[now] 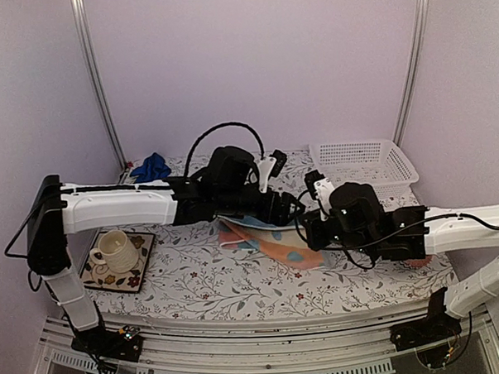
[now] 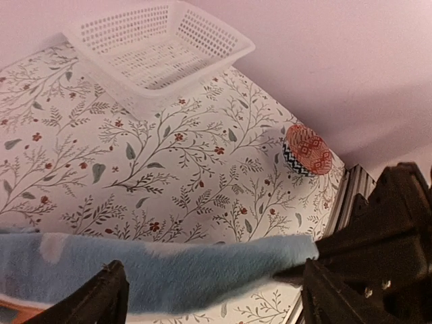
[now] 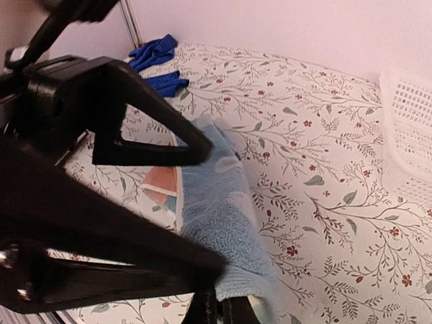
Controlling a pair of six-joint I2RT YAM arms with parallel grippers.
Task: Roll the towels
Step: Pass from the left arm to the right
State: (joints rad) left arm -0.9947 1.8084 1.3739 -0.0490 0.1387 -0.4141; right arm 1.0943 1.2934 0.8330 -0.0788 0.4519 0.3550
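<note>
No towel seems rolled yet: the right fingers [image 3: 212,300] clench the soft light-blue, orange-marked towel [image 1: 264,243], the left fingers [image 2: 104,297] are released, and the crumpled royal-blue towel [image 1: 152,167] lies at eleven o'clock.

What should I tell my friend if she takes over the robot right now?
Left gripper: open, fingers on either side of the light-blue towel, not gripping it.
Right gripper: shut on the light-blue towel, pinching one edge.
Light-blue towel: in the middle of the table, under both grippers, not rolled.
Royal-blue towel: crumpled in the far left corner, with neither gripper near it.
Done: no towel is rolled yet.
Left to do: roll the light-blue towel, then fetch and roll the royal-blue one.
</note>
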